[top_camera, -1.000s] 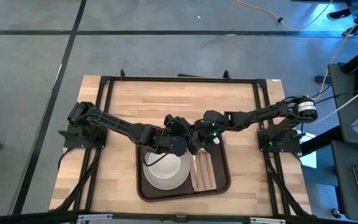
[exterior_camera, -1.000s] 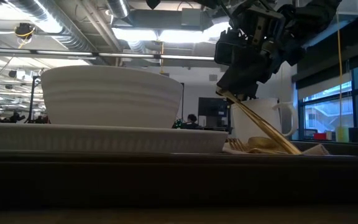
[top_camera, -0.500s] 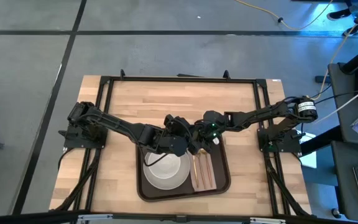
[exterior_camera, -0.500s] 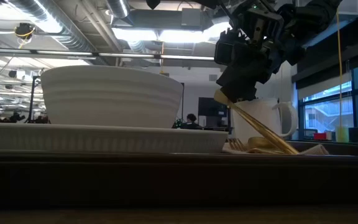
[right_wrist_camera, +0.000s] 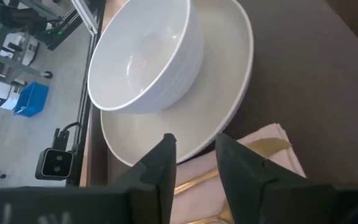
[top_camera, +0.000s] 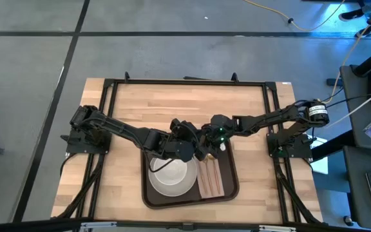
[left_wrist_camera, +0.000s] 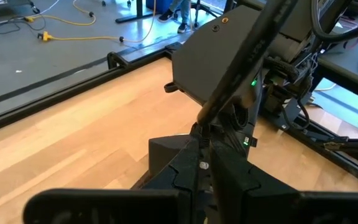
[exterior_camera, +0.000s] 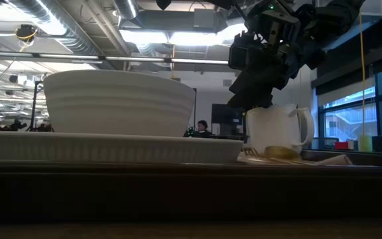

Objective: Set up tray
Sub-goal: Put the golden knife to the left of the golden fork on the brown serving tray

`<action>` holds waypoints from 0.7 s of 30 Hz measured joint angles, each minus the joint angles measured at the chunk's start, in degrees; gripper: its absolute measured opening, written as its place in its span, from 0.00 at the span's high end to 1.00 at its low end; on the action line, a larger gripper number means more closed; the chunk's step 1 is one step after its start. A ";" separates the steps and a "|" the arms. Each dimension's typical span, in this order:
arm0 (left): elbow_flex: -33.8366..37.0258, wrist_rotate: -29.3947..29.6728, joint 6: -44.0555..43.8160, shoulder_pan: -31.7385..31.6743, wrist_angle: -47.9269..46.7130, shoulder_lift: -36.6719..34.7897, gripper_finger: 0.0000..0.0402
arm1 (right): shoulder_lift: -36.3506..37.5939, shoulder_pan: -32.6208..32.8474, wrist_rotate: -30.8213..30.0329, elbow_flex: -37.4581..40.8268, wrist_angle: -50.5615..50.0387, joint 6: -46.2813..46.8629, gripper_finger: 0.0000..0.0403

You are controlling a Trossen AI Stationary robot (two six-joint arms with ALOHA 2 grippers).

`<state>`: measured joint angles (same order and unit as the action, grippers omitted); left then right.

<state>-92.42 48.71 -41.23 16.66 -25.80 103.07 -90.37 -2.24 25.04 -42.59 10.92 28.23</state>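
The dark brown tray (top_camera: 232,175) lies at the table's near middle. On it a white bowl (top_camera: 172,174) sits on a white plate (top_camera: 154,188), and a pinkish-tan napkin (top_camera: 214,185) lies to their right. Gold cutlery (top_camera: 205,174) rests flat on the napkin (right_wrist_camera: 263,134). My right gripper (right_wrist_camera: 196,165) hovers open just above the cutlery's far end (right_wrist_camera: 194,178), clear of it in the low view (exterior_camera: 254,99). My left gripper (left_wrist_camera: 204,163) is shut and empty over the tray's far edge (top_camera: 189,151), beside the right one. A white mug (exterior_camera: 277,129) stands behind the napkin.
Both arms meet over the tray's far edge, nearly touching. Bare wooden table (top_camera: 185,109) lies beyond them and on both sides of the tray. A black frame (top_camera: 185,82) borders the table.
The gold utensil slanted up from the napkin with its upper end in my right gripper. It has left the gripper and now lies flat on the napkin. My right gripper has stayed just above it.
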 joint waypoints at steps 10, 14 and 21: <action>0.00 -1.74 5.07 0.12 -0.62 -0.10 0.92 | 5.25 0.03 2.99 -3.10 -0.59 1.61 0.71; 0.11 -1.75 3.41 1.03 -4.81 -2.36 0.92 | 10.33 0.93 0.88 -6.05 -7.89 3.36 0.71; 0.02 -0.72 -4.59 2.45 -16.76 -7.49 0.92 | 16.37 7.05 2.29 -7.05 -12.46 9.61 0.71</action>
<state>-92.40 47.99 -45.82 19.11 -42.56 95.57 -74.00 4.81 27.33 -49.63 -1.54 37.83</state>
